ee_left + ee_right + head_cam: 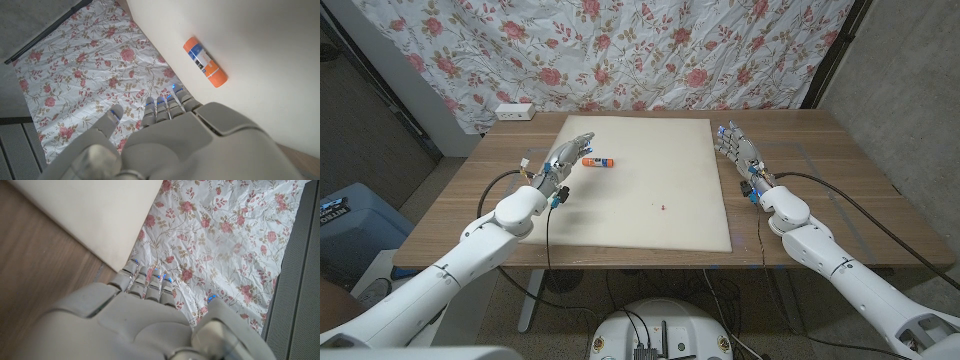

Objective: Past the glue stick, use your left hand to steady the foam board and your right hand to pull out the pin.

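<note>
While both hands hover empty, glue stick on foam board, pin nearby

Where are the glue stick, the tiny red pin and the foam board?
glue stick (600,161): head view, its label.
pin (663,207): head view, its red head.
foam board (650,150): head view, bare surface.

A wooden counter stands before a floral sheet hung as a backdrop. A white power strip lies at the counter's far left corner. Grey walls flank it; a blue bin sits on the floor at left.
</note>
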`<action>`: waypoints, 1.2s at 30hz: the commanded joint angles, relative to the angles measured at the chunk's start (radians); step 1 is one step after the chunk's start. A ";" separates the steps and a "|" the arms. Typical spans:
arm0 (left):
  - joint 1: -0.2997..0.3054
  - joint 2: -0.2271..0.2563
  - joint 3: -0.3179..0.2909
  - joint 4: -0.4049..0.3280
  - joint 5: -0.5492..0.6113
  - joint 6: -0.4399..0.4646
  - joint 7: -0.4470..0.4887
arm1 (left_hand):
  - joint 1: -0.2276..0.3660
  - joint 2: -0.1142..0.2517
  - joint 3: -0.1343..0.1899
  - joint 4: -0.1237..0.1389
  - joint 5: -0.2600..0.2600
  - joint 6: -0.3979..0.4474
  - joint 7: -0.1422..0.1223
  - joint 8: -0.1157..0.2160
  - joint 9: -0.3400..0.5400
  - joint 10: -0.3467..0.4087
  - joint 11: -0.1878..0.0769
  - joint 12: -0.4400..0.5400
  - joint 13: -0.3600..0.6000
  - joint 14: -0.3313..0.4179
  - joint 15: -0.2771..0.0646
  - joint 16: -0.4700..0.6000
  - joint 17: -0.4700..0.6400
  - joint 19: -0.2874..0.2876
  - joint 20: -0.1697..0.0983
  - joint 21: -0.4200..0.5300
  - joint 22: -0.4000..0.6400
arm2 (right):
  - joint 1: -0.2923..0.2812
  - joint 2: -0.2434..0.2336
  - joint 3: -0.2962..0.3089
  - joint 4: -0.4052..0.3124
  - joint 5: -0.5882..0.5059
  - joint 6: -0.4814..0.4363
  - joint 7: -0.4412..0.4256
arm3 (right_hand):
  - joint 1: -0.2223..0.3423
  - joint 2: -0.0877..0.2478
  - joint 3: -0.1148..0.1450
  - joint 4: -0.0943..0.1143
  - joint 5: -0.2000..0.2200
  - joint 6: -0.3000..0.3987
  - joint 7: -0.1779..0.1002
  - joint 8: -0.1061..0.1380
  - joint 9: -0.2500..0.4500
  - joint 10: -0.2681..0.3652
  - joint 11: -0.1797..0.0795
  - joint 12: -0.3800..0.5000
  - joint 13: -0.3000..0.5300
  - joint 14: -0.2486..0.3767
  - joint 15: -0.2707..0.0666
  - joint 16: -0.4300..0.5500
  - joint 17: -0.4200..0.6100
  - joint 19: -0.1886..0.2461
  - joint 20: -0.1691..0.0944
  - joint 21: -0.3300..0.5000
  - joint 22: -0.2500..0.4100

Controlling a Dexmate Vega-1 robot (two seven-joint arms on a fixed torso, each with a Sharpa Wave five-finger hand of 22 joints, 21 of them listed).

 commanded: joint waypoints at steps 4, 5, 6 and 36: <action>0.067 0.076 -0.004 -0.130 0.193 0.044 0.080 | -0.006 0.102 0.014 0.002 0.005 0.029 -0.019 0.004 0.004 0.023 -0.028 0.000 0.002 0.019 -0.016 0.005 -0.002 0.022 -0.011 -0.012 0.002 | 0.021 0.021 0.007 0.057 0.009 0.056 0.026 | 0.010 0.000 0.004 -0.006 -0.004 0.010 0.000 0.008 0.003 0.010 -0.003 0.009 -0.002 0.006 -0.007 0.008 -0.003 0.003 -0.005 0.004 0.002; 0.069 0.081 -0.004 -0.136 0.206 0.048 0.082 | -0.006 0.102 0.015 0.002 0.005 0.033 -0.021 0.005 0.004 0.025 -0.031 0.000 0.002 0.020 -0.017 0.005 -0.002 0.026 -0.013 -0.012 0.002 | 0.021 0.021 0.007 0.058 0.009 0.058 0.026 | 0.010 0.000 0.004 -0.006 -0.004 0.010 0.000 0.008 0.003 0.010 -0.003 0.009 -0.002 0.006 -0.007 0.008 -0.004 0.004 -0.004 0.004 0.002; 0.072 0.084 -0.004 -0.140 0.216 0.049 0.083 | -0.006 0.101 0.016 0.002 0.005 0.035 -0.023 0.005 0.004 0.025 -0.032 -0.001 0.002 0.021 -0.019 0.004 -0.002 0.027 -0.015 -0.013 0.002 | 0.021 0.020 0.008 0.058 0.009 0.058 0.026 | 0.010 0.001 0.005 -0.007 -0.004 0.010 0.002 0.008 0.003 0.011 -0.003 0.009 -0.002 0.007 -0.007 0.008 -0.004 0.003 -0.004 0.004 0.002; 0.199 0.225 -0.018 -0.329 0.553 0.213 0.115 | -0.035 0.073 0.000 0.019 -0.001 0.076 -0.047 -0.002 0.004 0.053 -0.055 -0.010 0.001 0.034 -0.044 -0.004 0.001 -0.012 -0.073 -0.070 0.003 | -0.034 -0.004 0.025 -0.005 0.028 0.029 0.006 | 0.003 0.012 0.013 -0.010 -0.009 0.018 0.001 0.007 0.003 0.012 0.001 0.009 -0.008 0.009 -0.010 0.012 -0.022 0.004 -0.009 0.005 0.002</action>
